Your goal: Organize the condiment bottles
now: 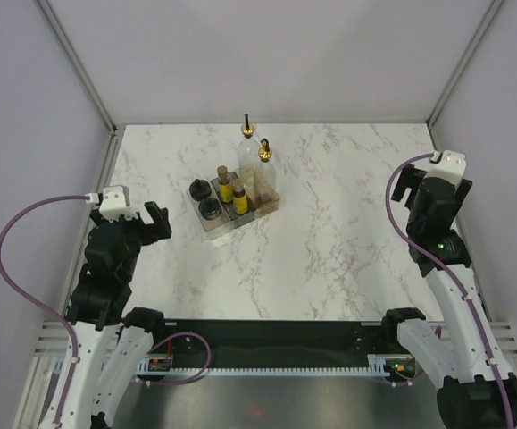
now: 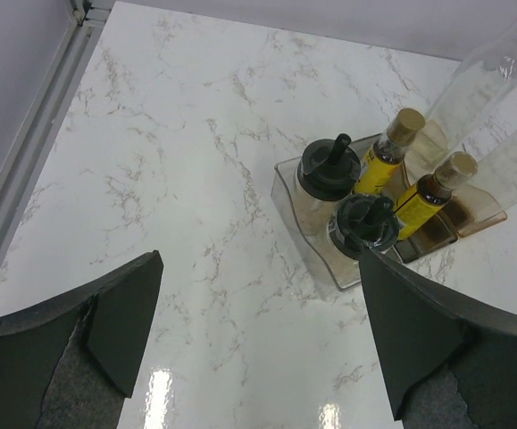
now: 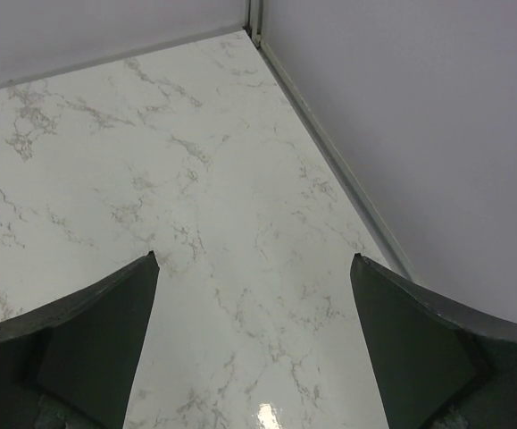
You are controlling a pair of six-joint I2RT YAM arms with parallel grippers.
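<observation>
Left gripper [image 2: 258, 268] faces jars [image 2: 329, 168]; right gripper [image 3: 254, 264], marble [image 3: 151, 161].

White marble-patterned bench [image 1: 347, 259], grey-veined and glossy. Toward 11 o'clock from its middle, three rectangular bins touching in a row: clear bin [image 2: 287, 183] at the 8 o'clock end, grey bin [image 2: 419, 248] between, orange bin [image 2: 477, 219] at the 2 o'clock end. Pale grey walls [image 1: 267, 54] at 9, 12 and 3 o'clock, met by metal corner posts [image 1: 75, 63]. Black strip [image 1: 276, 335] along the 6 o'clock edge.

White marble table [image 1: 329, 241], grey walls [image 1: 267, 54]
</observation>
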